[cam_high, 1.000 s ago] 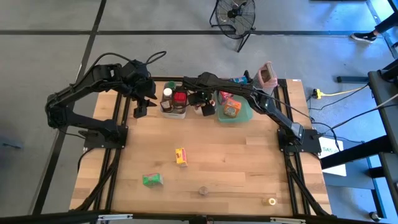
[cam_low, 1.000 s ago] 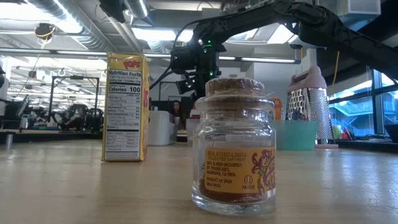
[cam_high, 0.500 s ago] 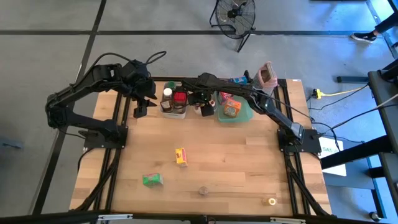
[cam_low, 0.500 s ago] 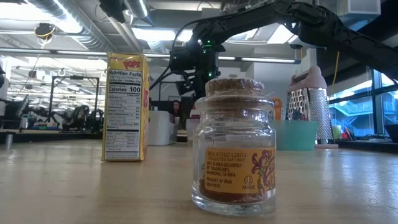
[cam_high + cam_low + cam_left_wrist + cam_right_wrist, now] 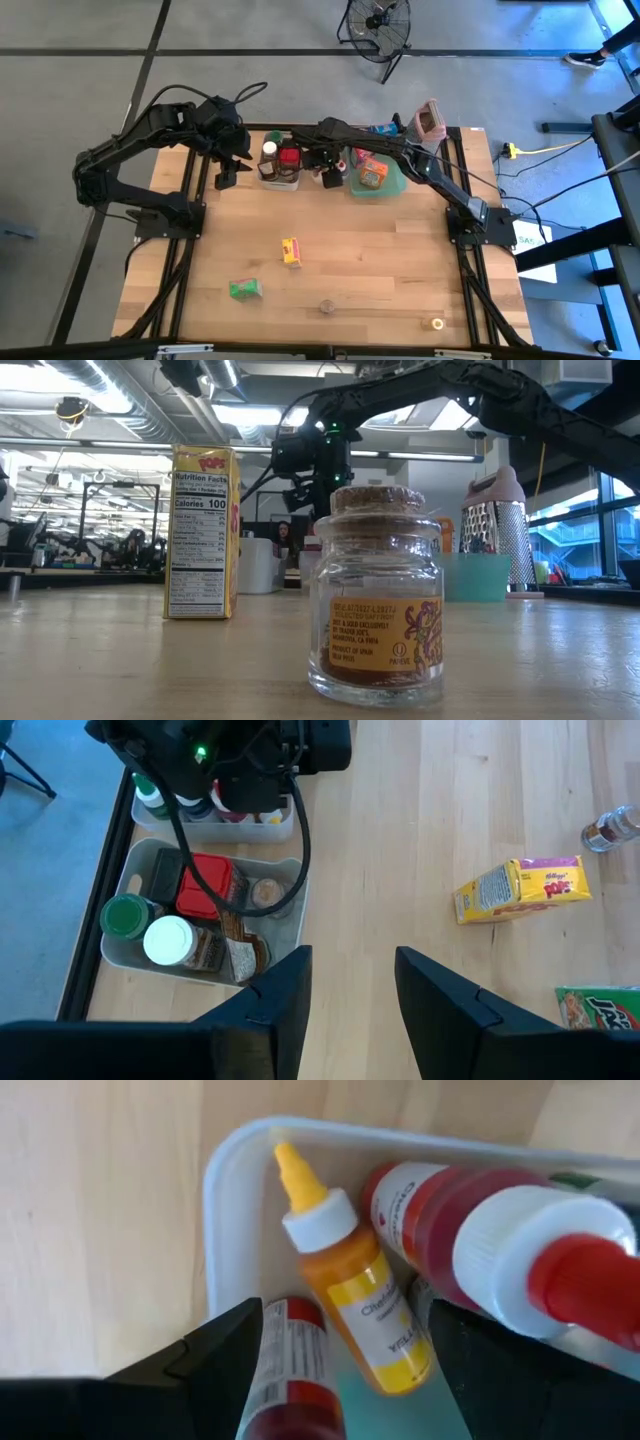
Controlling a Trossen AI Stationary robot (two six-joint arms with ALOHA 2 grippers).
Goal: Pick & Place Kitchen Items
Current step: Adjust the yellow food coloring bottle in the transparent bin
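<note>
Pale planked wooden surface [image 5: 330,240], matte, seams running lengthwise.

Right pincer [image 5: 331,170] low over a small clear plastic tub [image 5: 222,1210] at the far edge; dark fingers spread, one either side of a yellow squeeze bottle with white collar and pointed yellow nozzle [image 5: 345,1290]. The bottle lies tilted inside the tub, not pinched. Beside it in the tub: a glossy red bottle with white shoulder and red cap [image 5: 490,1245], and a red-capped bottle with printed label [image 5: 290,1370] under the near finger.

Left pincer [image 5: 226,172] hovers beside a larger clear rectangular tub [image 5: 290,935]; fingers apart, nothing between them. That tub holds a red box [image 5: 205,885], a green-capped jar [image 5: 125,915] and a white-capped jar [image 5: 168,940].

Loose on the open surface: yellow cardboard cereal box [image 5: 291,251], green packet [image 5: 243,289], small round glass jar with cork stopper [image 5: 377,595], tiny gold-lidded jar [image 5: 433,324].

Tall metal box grater with pink top [image 5: 492,530] stands at the far right, next to a deep green tub [image 5: 395,185].

Against the earlier frames: the right pincer has crept slightly; left arm and loose items unchanged.
</note>
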